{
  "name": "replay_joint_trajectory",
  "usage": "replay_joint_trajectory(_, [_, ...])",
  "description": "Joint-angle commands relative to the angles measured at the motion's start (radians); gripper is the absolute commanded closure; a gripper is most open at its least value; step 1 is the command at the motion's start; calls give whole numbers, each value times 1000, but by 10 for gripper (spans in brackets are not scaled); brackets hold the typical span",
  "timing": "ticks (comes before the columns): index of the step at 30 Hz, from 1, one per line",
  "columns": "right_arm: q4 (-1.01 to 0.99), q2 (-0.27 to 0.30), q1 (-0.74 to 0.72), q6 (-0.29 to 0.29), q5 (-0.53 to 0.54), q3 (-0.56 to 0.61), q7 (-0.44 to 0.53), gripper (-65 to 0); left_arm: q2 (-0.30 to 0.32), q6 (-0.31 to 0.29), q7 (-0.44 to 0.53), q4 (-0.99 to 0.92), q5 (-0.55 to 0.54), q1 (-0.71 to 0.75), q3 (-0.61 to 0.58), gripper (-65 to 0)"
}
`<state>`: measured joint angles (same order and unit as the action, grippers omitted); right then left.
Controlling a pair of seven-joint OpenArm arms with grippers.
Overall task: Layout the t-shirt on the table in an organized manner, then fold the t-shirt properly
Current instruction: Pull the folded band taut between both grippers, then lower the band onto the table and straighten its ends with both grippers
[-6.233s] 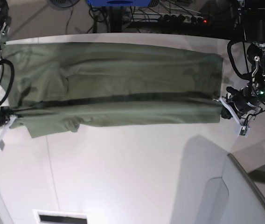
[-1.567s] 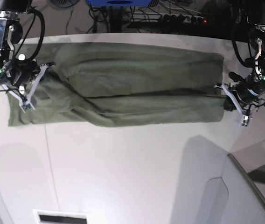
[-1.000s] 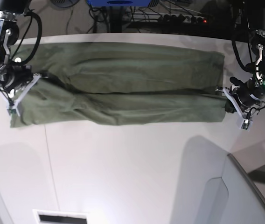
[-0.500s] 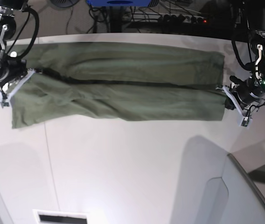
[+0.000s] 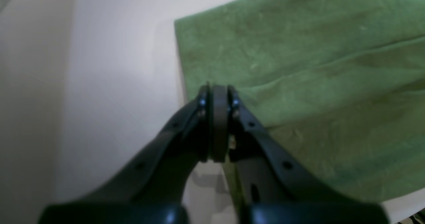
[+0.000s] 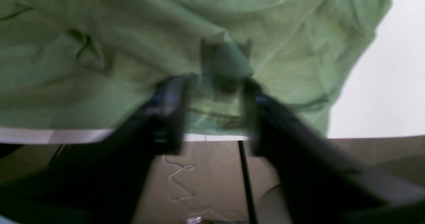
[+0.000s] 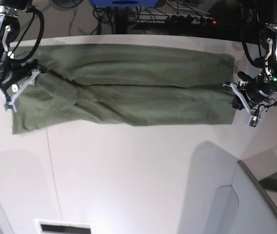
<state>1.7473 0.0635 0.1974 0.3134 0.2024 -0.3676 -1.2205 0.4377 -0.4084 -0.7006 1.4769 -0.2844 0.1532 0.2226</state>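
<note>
The table (image 7: 138, 165) fills most of the base view, and the t-shirt (image 7: 128, 92) lies along its far side as a long folded band, reaching from the table's left end almost to its right end. A dark crease runs the length of the band, and the near-left corner of the shirt hangs lower toward the viewer than the rest.

The left gripper (image 7: 237, 97) sits at the shirt's right end. Its wrist view shows what the base view cannot: the black jaws are pressed flat together over the edge of the t-shirt (image 5: 298, 67), with the bare table (image 5: 116, 67) just beside them — clenched on the cloth.

The right gripper (image 7: 19, 85) is at the shirt's left end. In its own blurred view the two dark fingers (image 6: 169, 111) stand apart, and a small peak of the t-shirt (image 6: 229, 61) rises between them; whether they touch it cannot be told.

Against the base picture half a second earlier, the right gripper has shifted slightly along the shirt toward its middle and parted its jaws — the left one has hardly moved.
</note>
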Motion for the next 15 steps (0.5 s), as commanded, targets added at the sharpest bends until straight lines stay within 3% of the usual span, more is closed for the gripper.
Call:
replay_joint_trajectory(1, [55,11,-9,2,9,-11,11,-309,17,7,14,28,-5,-13,13,0])
replay_joint_trajectory(2, [87,12,-8,2,9,-12,18,-305,17,7,14,41,-5,-10,14,-46])
replay_joint_trajectory(5, [139,43,-19,5,9,-5,71,-290,22,7,14,100,-5,-7,19,-301])
replay_joint_trajectory(8, [46,104,-111,5,9,28,153,-287,23,7,14,141,-5,-16,21,-454])
replay_joint_trajectory(11, [-178,166,-229,7,9,69,267,-287,13,7,14,141,-5,-45,18,-471])
replay_joint_trajectory(13, [-390,198,-329,7,9,107,364,-287,-29,7,14,86,-5,-85,10,-466])
replay_joint_trajectory(15, [-594,223,-428,7,7,127,446,-290,-56,7,15,-15,-3,-134,10,-388])
